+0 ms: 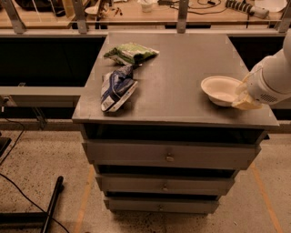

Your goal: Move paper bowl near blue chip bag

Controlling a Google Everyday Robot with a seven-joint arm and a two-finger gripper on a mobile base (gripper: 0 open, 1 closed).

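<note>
The off-white paper bowl point(219, 89) sits on the right part of the grey cabinet top point(182, 68), tipped slightly. The blue chip bag point(117, 87) lies near the left front of the top, well apart from the bowl. A green and white snack bag point(132, 52) lies behind it. My gripper point(244, 98) is at the bowl's right rim, its cream fingers touching or clasping the rim; the white arm point(273, 79) comes in from the right edge.
The cabinet has several drawers point(170, 157) below its top. A wooden workbench point(150, 11) with rails, cables and small items runs behind it. A black pole point(52, 202) and cables lie on the speckled floor at lower left.
</note>
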